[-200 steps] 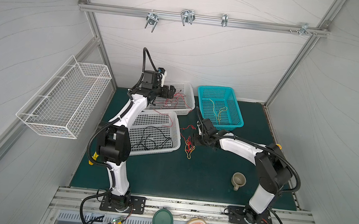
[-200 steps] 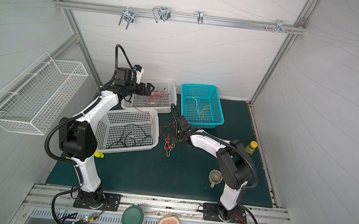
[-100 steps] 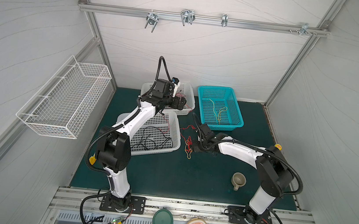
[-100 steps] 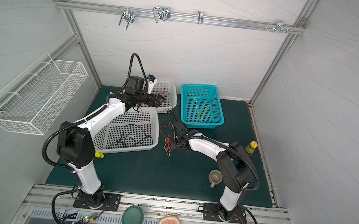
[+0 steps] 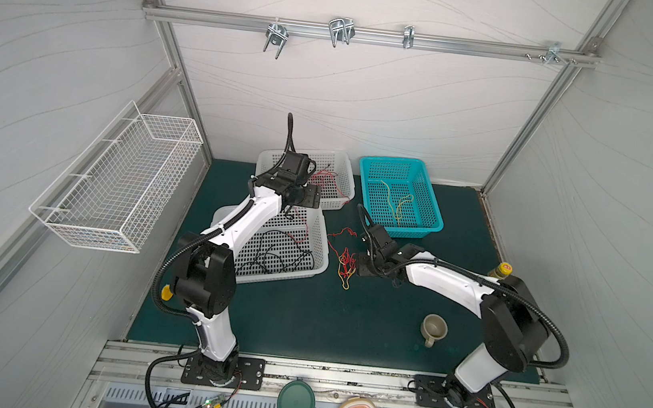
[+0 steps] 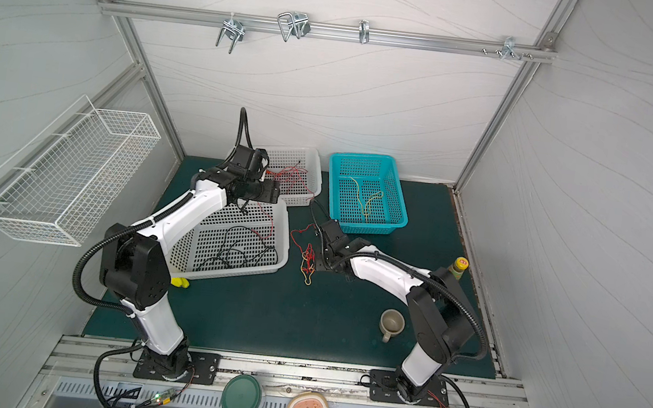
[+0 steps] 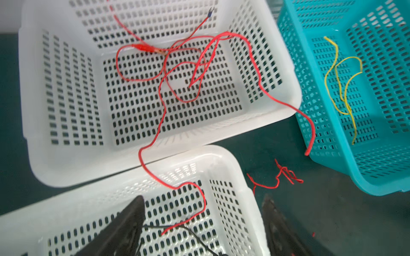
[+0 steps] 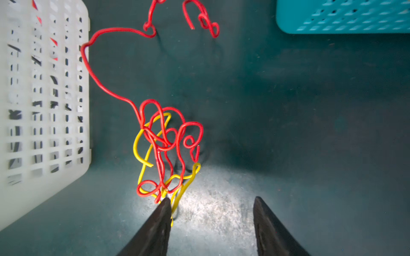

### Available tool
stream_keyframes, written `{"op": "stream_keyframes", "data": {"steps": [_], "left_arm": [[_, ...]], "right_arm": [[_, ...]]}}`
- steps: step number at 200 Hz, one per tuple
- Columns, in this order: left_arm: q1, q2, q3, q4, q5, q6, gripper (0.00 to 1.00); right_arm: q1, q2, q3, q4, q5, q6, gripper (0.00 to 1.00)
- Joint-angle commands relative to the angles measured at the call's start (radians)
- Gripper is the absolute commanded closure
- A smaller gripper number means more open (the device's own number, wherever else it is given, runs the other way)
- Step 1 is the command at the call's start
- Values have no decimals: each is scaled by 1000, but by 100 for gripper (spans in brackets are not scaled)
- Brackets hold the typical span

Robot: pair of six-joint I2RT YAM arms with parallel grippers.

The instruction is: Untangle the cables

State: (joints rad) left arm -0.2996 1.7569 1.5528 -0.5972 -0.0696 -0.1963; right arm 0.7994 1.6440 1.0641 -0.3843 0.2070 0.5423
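Cables (image 5: 345, 262) tangled lie just at nine o'clock of the nearer right gripper (image 5: 358, 266), jaws spread and empty

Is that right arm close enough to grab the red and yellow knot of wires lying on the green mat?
Probably yes: its open fingers sit right at the tangle, one beside its yellow end, with only bare mat around.

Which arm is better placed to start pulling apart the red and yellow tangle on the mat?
Right, probably. The right arm has its jaws open at the red and yellow tangle, a yellow strand against one. The left arm holds its jaws over the large white basket, farther off.
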Motion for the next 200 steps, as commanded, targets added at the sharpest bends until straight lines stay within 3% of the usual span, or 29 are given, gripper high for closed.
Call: {"op": "stream_keyframes", "data": {"steps": [1,67,161,191,200], "left_arm": [[2,-1,-13,-42,-32,-95,23],[28,86,-12,-45,-68,-176,46],[81,175,2,54,-21,-213,58],[82,201,13,55,-10,-220,65],[82,205,14,57,-10,-221,72]], "right_arm": [[3,-21,-9,-16,30,-2,40],[3,4,4,-2,14,-2,40],[3,7,7,-7,15,8,40],[3,8,5,-10,21,15,40],[3,7,4,-11,23,16,40]]}}
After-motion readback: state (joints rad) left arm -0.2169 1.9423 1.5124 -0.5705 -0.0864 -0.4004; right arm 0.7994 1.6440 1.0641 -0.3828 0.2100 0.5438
